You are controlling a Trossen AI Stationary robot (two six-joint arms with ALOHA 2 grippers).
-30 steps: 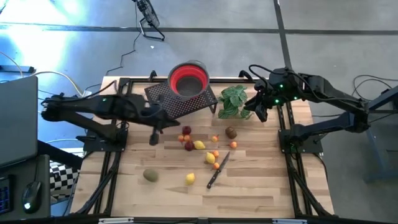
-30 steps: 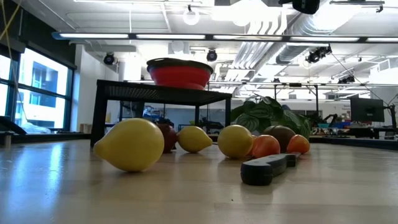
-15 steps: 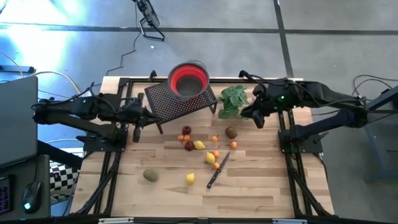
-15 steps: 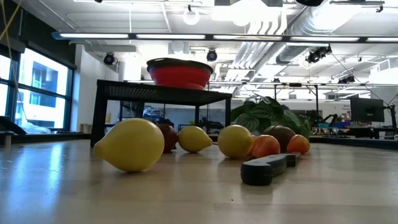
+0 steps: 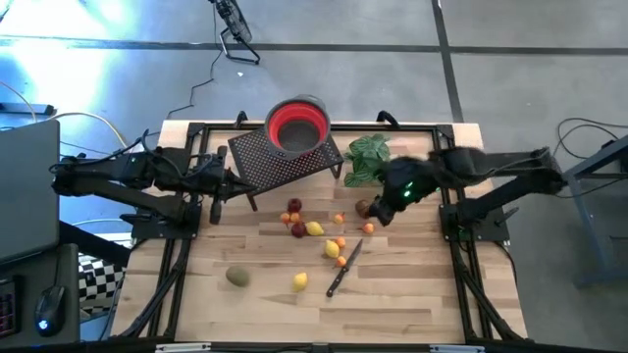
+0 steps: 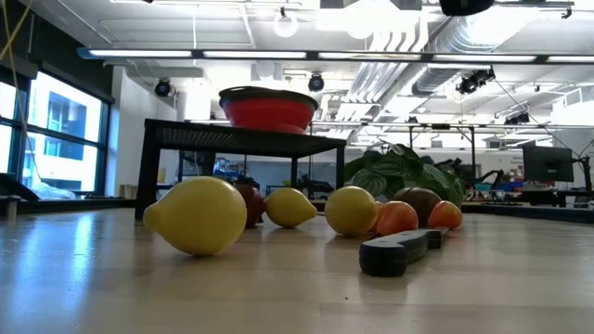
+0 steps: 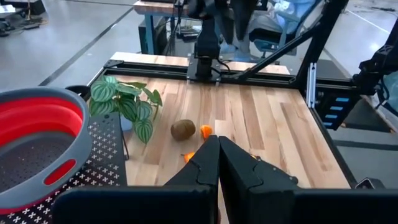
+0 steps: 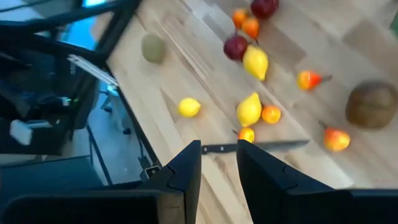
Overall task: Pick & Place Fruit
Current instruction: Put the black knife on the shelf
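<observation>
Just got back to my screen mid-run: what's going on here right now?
No fruit is picked up yet. The right hand, fingers slightly apart and empty, hangs over the wooden table next to the brown kiwi by the leafy plant. The left hand is shut and waits at the table's left side beside the black mesh stand holding the red bowl. The lemons, small orange pieces and knife lie loose mid-table.

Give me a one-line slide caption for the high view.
Right gripper reaches over the kiwi-like fruit beside the plant; left gripper waits shut by the rack.
</observation>
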